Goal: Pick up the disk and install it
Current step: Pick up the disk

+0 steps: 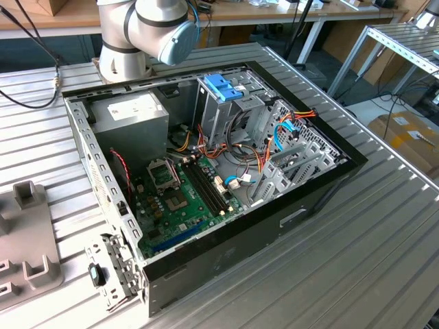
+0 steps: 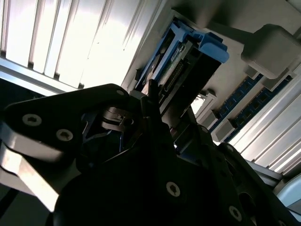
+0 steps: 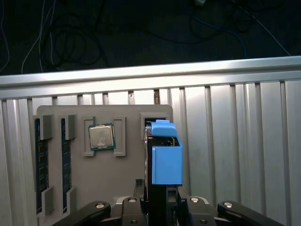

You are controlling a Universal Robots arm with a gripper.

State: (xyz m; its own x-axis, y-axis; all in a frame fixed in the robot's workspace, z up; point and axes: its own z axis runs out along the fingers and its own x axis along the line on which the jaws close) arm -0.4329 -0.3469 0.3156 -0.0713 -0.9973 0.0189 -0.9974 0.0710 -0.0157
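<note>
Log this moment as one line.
step: pick | pincer: at disk | disk: on edge, at grey tray | case: open

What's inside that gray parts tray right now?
In the first wrist view, the gray tray holds two memory modules, a processor and the disk, standing on edge in its slot. The gripper covers the disk's near end.

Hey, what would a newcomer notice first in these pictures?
Probably the open computer case on the ribbed table in the exterior view, with its green motherboard bare and a blue bracket topping the drive cage. In the first wrist view, the blue-framed disk stands in a grey fixture beside a processor, with the gripper close against it.
</note>
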